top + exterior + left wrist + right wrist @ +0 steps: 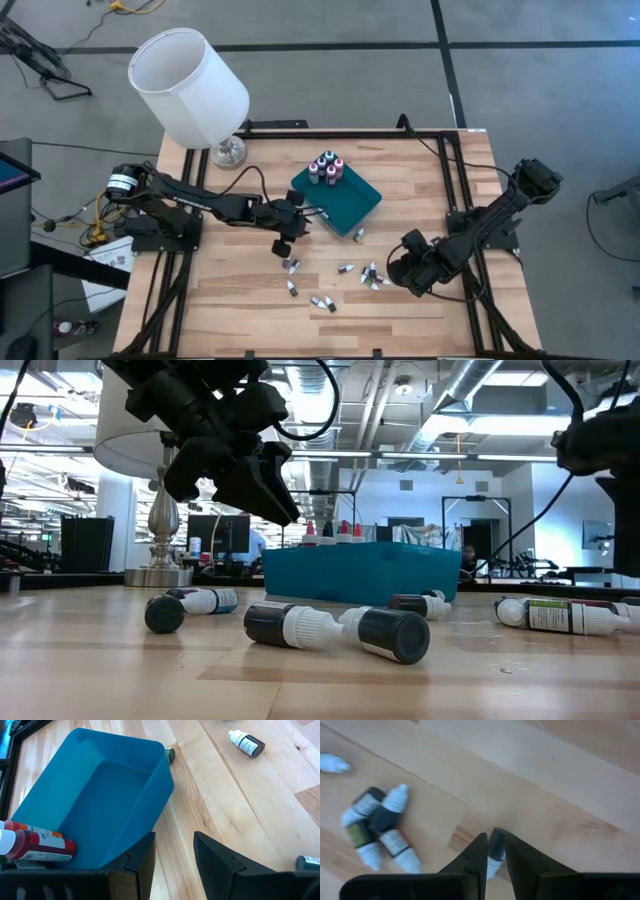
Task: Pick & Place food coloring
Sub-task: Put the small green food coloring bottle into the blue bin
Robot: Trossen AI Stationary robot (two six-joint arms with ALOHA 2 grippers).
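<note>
So: wooden plank surface (230, 290), pale butcher-block grain. White drum-shade lamp (190, 85) on a chrome base at the far left corner. Teal plastic tray (345, 200), rectangular, smooth walls, set at an angle mid-surface.

Left gripper (283, 238) hangs above the surface just beside the tray's near-left edge, jaws apart, nothing between them. Right gripper (491, 851) is low at the near right, jaws nearly closed on nothing; a dark bottle lies on the surface beyond the fingertips.

Bottles: five or so stand upright, caps up, clustered in the tray's far-left corner (326, 168). One of these, red with an orange-edged white label, shows in the left wrist view (37, 844); print unreadable. The rest lie on their sides, scattered (322, 302) over the near half of the surface, long axes every which way. Closest pair in the low view lies cap to cap (335, 630). Small cylinders, pointed whitish caps, dark bodies; label text too small to read.
</note>
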